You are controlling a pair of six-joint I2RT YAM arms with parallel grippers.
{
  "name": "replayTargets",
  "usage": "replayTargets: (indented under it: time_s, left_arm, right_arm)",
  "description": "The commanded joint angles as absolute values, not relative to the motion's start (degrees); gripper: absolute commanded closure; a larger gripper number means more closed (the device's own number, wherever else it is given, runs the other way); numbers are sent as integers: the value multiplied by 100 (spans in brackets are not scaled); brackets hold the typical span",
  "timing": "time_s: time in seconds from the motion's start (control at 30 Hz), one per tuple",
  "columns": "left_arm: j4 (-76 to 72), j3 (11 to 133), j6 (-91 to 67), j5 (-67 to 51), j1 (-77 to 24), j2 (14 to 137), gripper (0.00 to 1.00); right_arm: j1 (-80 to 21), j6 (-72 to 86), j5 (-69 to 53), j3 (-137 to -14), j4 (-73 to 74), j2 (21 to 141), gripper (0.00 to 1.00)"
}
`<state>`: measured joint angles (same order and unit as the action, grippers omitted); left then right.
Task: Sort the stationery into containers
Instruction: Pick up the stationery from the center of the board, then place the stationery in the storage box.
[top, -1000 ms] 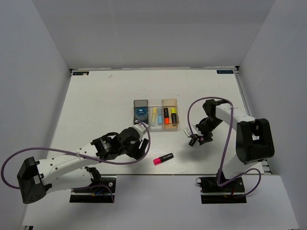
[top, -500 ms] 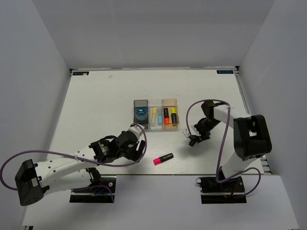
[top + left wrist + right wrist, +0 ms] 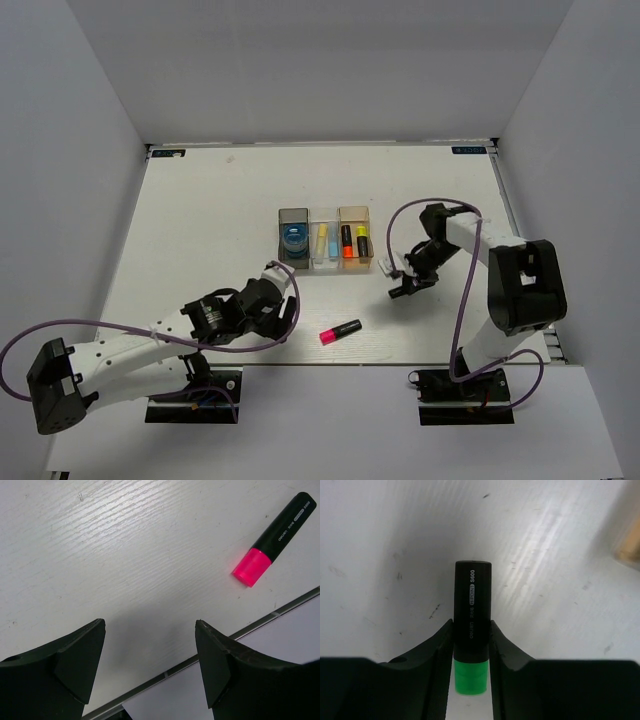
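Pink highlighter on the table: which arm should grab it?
Left. The left gripper is open and empty, with the pink highlighter lying in its wrist view. The right gripper is shut on the green-capped highlighter, so it is busy.

Item 1, right wrist view: the green-capped highlighter [image 3: 472, 630]. You can read "S600" in white along its black barrel. Next to that sit a small boxed white label and another word nearer the cap, both too fine to make out.

Item 2, left wrist view: the pink-capped highlighter [image 3: 275, 539]. White print runs along its black barrel. You may just make out "S600" at the butt end; the rest is blurred.

Item 3, top view: the desk [image 3: 220, 220]. At its far corners you will find a left sticker [image 3: 172, 153] and a right sticker [image 3: 468, 150], both small and blue, their print unreadable.
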<state>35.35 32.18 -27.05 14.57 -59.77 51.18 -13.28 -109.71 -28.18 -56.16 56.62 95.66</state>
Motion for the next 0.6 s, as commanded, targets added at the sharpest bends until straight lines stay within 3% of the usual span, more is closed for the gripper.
replayTargets:
  time_s: [0.0, 0.13, 0.33, 0.57]
  left_arm:
    - [3349, 3147, -2760, 1476, -6012, 5089, 17]
    - [3226, 3138, -2742, 1433, -6003, 5238, 17]
    - [3103, 3190, -2751, 1363, -6020, 5475, 17]
    - [3006, 3673, -2558, 1423, -6362, 5967, 16]
  right_arm:
    - [-1406, -8917, -3787, -6413, 5995, 9045, 100]
    - [-1617, -5972, -4078, -6864, 5118, 8755, 100]
    - [-2012, -778, -3095, -7584, 3701, 9078, 100]
    - [-2355, 1571, -1647, -8506, 3578, 10220, 100]
